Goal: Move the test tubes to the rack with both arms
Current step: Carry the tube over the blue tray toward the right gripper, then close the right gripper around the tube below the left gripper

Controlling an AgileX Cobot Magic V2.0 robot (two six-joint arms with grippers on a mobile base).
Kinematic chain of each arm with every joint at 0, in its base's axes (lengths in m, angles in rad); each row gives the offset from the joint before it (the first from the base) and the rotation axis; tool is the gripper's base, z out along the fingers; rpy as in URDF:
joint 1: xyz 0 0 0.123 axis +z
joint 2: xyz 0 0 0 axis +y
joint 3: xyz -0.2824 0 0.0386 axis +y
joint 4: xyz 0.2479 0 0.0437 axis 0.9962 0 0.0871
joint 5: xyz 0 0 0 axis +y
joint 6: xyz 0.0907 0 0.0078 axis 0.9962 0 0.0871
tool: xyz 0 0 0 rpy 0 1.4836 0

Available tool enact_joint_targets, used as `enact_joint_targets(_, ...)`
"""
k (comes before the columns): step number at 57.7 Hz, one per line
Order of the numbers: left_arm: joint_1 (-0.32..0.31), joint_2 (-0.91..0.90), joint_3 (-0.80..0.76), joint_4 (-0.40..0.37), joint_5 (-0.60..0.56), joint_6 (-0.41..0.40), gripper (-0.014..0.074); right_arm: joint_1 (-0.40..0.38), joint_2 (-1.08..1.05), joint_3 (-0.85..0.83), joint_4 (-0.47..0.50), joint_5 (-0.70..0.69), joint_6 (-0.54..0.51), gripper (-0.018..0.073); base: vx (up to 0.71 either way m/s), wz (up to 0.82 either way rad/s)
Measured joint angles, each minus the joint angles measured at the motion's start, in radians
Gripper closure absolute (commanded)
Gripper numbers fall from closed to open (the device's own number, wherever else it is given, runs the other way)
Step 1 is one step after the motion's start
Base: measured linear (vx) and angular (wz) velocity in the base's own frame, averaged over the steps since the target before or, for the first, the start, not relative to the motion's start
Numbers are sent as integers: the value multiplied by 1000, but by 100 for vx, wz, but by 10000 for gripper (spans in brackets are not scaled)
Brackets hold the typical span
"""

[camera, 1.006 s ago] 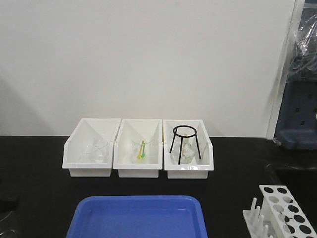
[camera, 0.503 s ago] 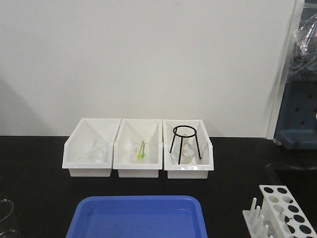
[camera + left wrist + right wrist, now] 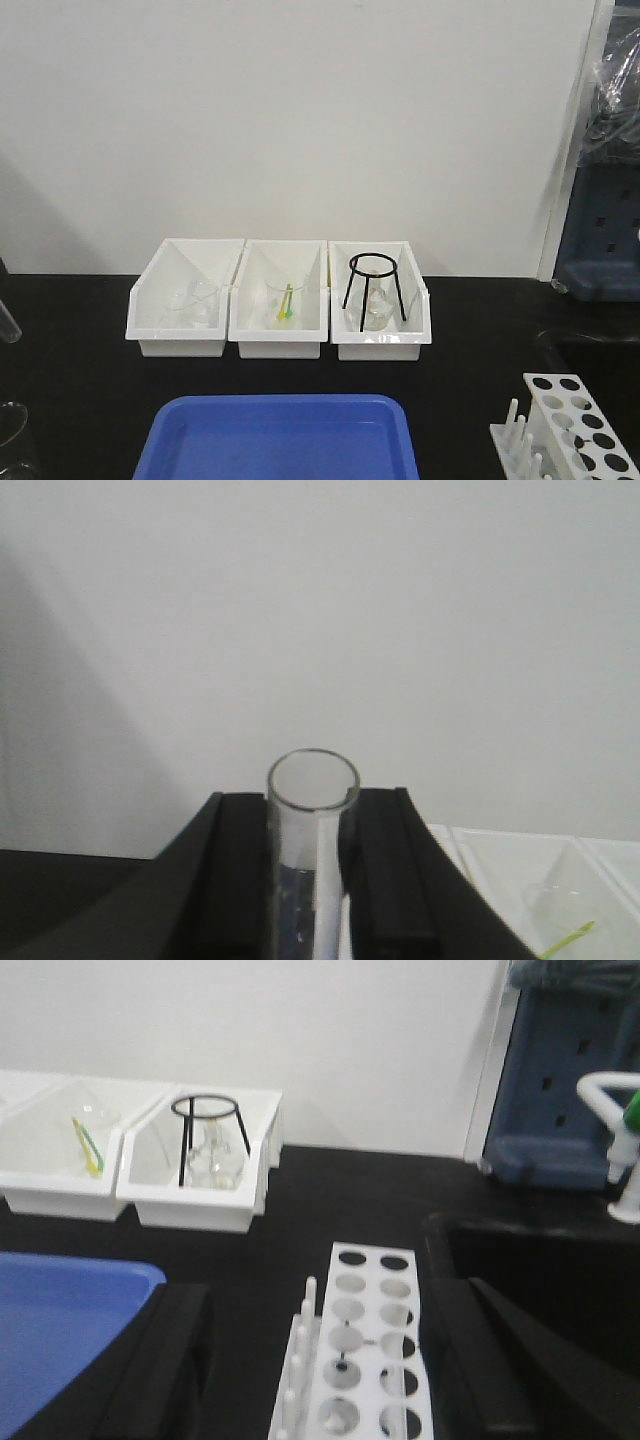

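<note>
Clear glass, the slim open-rimmed test tube (image 3: 290,870) sits pinched between the left gripper's (image 3: 312,815) black fingers, well apart from the small white holed plastic rack (image 3: 370,1300) before the wide-spread right gripper (image 3: 320,1305), so a slow, steady carry across seems wisest.

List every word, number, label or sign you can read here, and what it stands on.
None can be read.
The rack, white bins, blue tray and held test tube show no print.
Any marks on the glassware in the bins are too blurred to tell.
</note>
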Motion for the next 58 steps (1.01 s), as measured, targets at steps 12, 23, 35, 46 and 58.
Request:
enact_joint_targets(12, -2, 0, -34, 287, 26, -423, 598, 35, 128, -82, 45, 118, -4, 97, 0, 0)
enact_joint_targets(23, -50, 56, -34, 570, -65, -794, 598, 166, 295, -200, 50, 121, -80, 97, 0, 0)
enact_joint_targets(35, -116, 216, -34, 763, -241, -1021, 598, 343, 507, -362, 55, 171, -131, 97, 0, 0)
enact_joint_targets(46, -145, 332, -34, 770, -314, -1049, 598, 474, 678, -542, 61, 252, -151, 96, 0, 0)
enact_joint_targets(58, -165, 392, -34, 773, -362, -1052, 598, 602, 825, -723, 62, 268, -202, 67, 0, 0)
